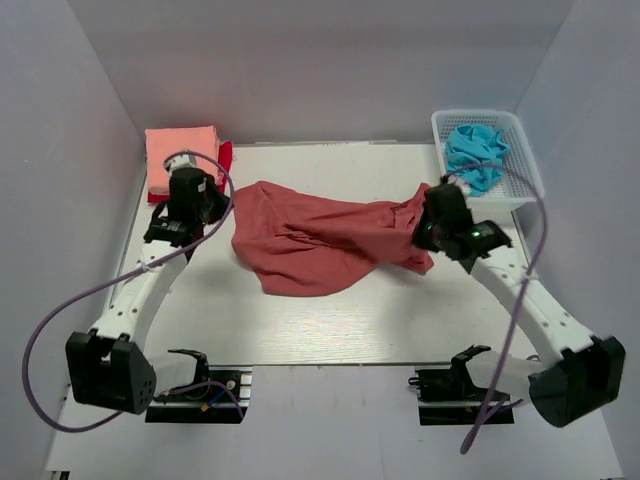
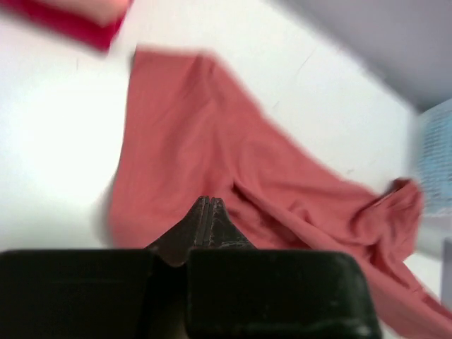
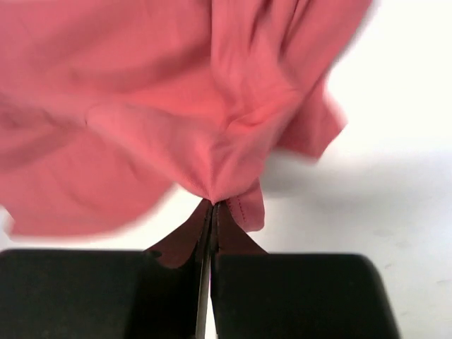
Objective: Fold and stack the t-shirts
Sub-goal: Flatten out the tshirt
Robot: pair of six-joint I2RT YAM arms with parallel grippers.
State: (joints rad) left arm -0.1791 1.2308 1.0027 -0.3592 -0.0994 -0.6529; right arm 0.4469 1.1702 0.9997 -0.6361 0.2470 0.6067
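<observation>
A large dusty brick-red t-shirt (image 1: 320,240) lies crumpled across the middle of the table. My right gripper (image 3: 214,205) is shut on a pinch of its hem, lifting its right end off the table (image 1: 425,215). My left gripper (image 2: 203,201) is shut and empty, above the shirt's left edge (image 2: 198,141); in the top view it sits left of the shirt (image 1: 205,205). A folded salmon-pink t-shirt (image 1: 182,158) lies on a folded bright red one (image 1: 226,158) at the back left corner.
A white mesh basket (image 1: 520,160) at the back right holds a crumpled blue cloth (image 1: 475,155). Grey walls enclose the table on three sides. Bare table (image 1: 330,330) lies in front of the shirt.
</observation>
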